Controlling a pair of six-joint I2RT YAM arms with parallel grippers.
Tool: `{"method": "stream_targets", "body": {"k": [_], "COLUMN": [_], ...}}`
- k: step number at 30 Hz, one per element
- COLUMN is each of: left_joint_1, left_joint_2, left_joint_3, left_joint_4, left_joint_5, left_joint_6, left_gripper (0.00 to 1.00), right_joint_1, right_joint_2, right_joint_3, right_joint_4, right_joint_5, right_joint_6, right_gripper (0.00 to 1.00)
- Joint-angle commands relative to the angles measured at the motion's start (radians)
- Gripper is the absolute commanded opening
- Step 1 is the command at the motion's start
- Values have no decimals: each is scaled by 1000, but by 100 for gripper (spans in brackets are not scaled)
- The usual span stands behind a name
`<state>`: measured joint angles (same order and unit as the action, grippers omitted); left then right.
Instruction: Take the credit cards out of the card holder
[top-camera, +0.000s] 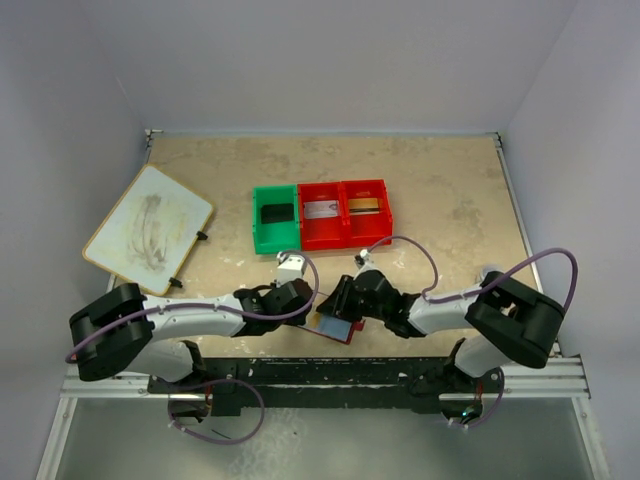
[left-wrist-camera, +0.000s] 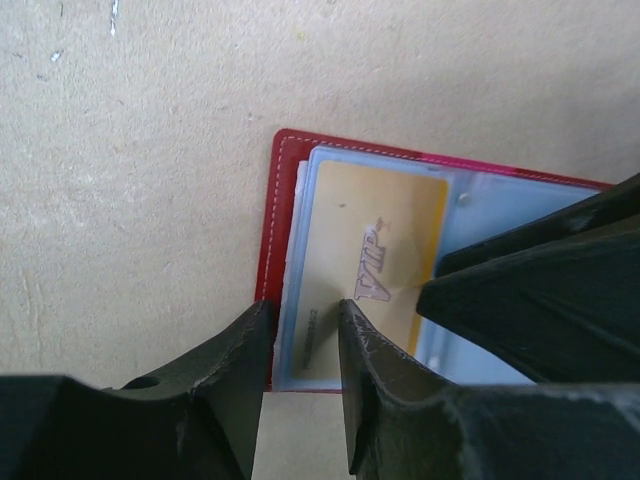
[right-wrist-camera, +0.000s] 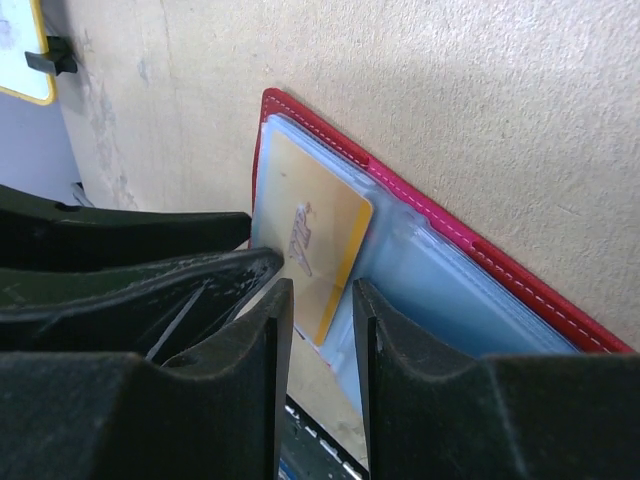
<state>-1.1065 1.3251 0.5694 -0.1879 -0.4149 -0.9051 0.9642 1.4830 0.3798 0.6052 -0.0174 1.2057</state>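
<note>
Narrowly apart, left fingers (left-wrist-camera: 225, 385) and right fingers (right-wrist-camera: 425, 385) each sit over the card holder (left-wrist-camera: 272, 225).

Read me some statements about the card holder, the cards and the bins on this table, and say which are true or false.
1. A gold card sits in the open card holder. True.
2. The green bin holds a black card. True.
3. The white board lies on the table's right side. False: it lies on the left.
4. The card holder is in the green bin. False: it lies on the table, between the left gripper and right gripper.
5. The red bins are empty. False: each holds a card.
</note>
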Motion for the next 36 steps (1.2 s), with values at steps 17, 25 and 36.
{"method": "stream_targets", "body": {"k": [17,25,36], "left_joint_1": [-1,-3,-4], "left_joint_2": [70,68,66], "left_joint_3": [-82,-85,-77], "left_joint_4": [49,43,29], "left_joint_5": [60,61,44], "left_joint_6": [-58,-69,-77], "left_gripper": [5,4,4], "right_joint_1": [6,6,5], "right_joint_2": [112,141,-4], "right_joint_3": [-186,-175,-222], "right_joint_4": [422,482,350], "right_joint_5": [-26,-26,21], "right_joint_6": [208,212,203], "right_gripper": [26,8,0]}}
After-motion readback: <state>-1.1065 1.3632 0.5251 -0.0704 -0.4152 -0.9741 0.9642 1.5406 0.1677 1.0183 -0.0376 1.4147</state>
